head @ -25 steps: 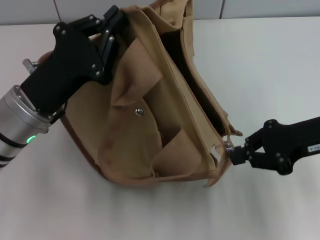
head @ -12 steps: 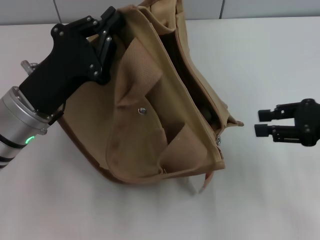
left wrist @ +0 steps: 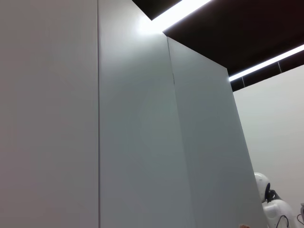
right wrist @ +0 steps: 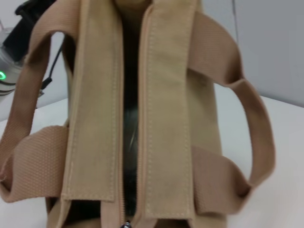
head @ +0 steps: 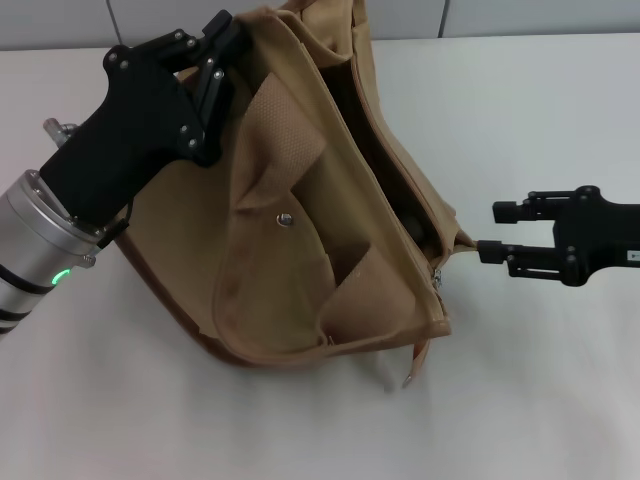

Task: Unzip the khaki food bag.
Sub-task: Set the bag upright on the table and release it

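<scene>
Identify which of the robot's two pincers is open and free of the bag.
The right pincer: it hangs open beside the khaki food bag, at its zipper end, gripping nothing. The left pincer is closed on the bag's far corner.

The head view looks down on the khaki food bag (head: 320, 230); the right wrist view faces its zipper end (right wrist: 137, 118) closely; the left wrist view faces walls.

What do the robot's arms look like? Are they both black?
Mostly. The left arm is a shiny silver tube with black rings and a small green light, ending in a chunky black left end effector dotted with silver screws. The right end effector is black too, thin and boxy, with a small white label.
</scene>
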You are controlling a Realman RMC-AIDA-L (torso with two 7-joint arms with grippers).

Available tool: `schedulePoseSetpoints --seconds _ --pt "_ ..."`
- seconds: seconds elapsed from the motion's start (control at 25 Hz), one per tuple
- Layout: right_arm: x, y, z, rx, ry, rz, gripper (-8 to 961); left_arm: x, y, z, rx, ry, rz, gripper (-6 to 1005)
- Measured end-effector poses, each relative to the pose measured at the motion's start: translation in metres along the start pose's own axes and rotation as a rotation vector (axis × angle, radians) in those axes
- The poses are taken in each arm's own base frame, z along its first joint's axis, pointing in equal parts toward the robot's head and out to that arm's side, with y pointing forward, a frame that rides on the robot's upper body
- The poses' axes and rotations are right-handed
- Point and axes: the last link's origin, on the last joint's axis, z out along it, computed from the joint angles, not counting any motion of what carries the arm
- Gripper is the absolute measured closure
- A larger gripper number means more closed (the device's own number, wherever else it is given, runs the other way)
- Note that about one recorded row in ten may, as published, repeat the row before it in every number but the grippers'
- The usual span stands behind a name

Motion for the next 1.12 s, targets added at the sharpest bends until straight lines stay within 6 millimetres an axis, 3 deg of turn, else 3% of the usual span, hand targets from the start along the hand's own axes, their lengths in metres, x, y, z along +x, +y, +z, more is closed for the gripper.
schedulePoseSetpoints --seconds 0.48,0.8,1.12 --pt "0.001 0.004 0.036 -0.077 0.102 -0.054 399 0.000 -0.001 -0.001 0.013 0.002 -0.021 968" --pt "-0.008 0.003 0.039 -0.056 0.008 -0.095 431 0.000 -0.001 -0.003 0.017 -0.002 -0.026 968" --pt "-0.009 0.008 0.036 -0.072 -0.057 -0.132 633 -0.001 -0.001 -0.005 0.021 -0.007 -0.041 968"
